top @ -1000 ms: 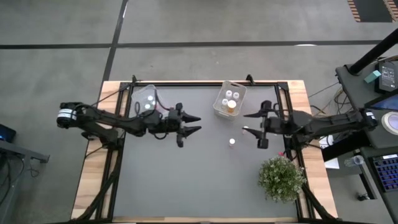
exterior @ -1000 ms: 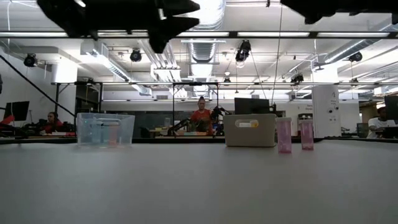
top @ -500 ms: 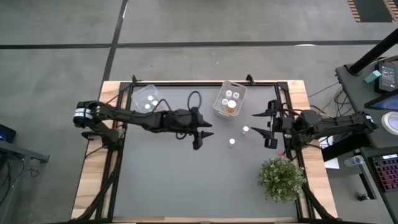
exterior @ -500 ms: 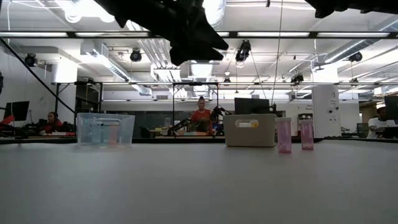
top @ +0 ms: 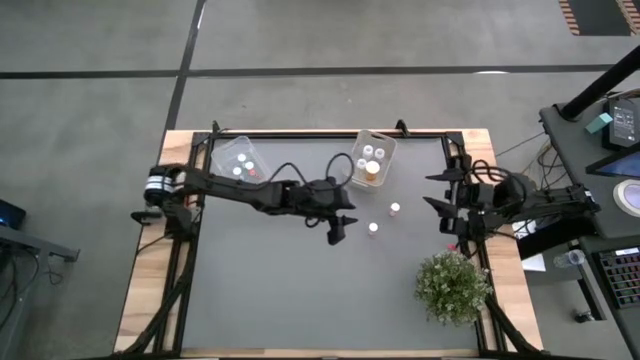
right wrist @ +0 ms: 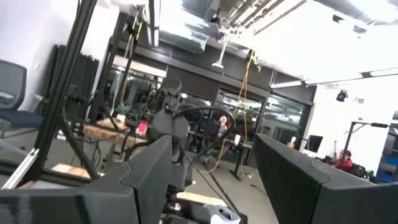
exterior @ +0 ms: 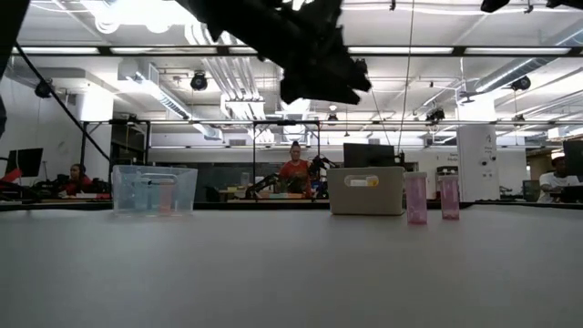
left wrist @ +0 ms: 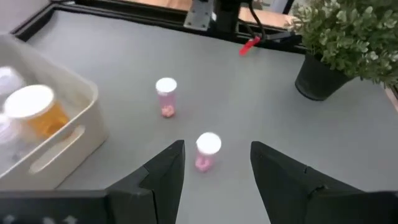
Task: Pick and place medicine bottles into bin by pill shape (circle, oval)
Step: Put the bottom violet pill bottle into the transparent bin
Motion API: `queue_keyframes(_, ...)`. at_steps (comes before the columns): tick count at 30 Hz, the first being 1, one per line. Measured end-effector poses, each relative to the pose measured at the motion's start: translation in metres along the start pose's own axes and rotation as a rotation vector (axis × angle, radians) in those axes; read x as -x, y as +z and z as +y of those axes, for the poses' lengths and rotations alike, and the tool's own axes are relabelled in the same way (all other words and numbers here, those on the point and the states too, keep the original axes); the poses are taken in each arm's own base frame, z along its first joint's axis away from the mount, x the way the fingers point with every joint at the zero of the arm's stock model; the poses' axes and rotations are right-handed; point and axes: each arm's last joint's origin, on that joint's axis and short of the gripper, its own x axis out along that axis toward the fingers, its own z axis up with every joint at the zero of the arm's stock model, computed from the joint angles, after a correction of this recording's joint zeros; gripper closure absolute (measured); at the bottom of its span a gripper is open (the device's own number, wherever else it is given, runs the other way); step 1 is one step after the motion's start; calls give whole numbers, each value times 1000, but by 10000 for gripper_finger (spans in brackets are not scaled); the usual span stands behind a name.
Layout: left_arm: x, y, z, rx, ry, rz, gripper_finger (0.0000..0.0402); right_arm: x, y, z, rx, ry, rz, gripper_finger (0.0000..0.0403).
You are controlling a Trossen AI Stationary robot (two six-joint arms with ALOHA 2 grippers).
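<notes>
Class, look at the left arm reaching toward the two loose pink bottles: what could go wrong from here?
1. The open left hand frames the nearer pink bottle; a finger might tip the upright bottle.
2. The second pink bottle stands close beyond and may get bumped.
3. The white bin sits beside the approach path.

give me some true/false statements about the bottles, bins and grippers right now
1. Two pink bottles stand loose on the table. True: one nearer the left gripper, the other farther.
2. The left gripper holds a bottle. False: its fingers are open and empty, lined up on the nearer bottle.
3. The white bin holds an amber bottle. True.
4. The clear bin is empty. False: white-capped bottles lie in it.
5. The right gripper hovers over the white bin. False: it is at the table's right edge, open.
</notes>
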Motion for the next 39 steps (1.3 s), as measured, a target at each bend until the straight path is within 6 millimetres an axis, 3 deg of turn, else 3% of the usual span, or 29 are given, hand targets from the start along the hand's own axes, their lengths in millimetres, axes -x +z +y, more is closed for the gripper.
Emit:
queue_keyframes(7, -40, 11, -12, -91, -22, 13, 233, 0, 0, 0, 1, 1, 4, 184)
queue_keyframes(16, -87, 0, -19, -198, -17, 41, 233, 0, -1, 0, 1, 1, 8, 184)
queue_keyframes(25, -96, -13, -19, -265, 11, 95, 230, 0, -2, 1, 12, 6, 19, 184)
queue_keyframes(34, -99, -18, -18, -272, 14, 108, 157, 0, -2, 1, 15, 8, 25, 184)
queue_keyframes(39, -107, -28, -16, -273, 17, 133, 146, 0, -3, 1, 15, 9, 26, 184)
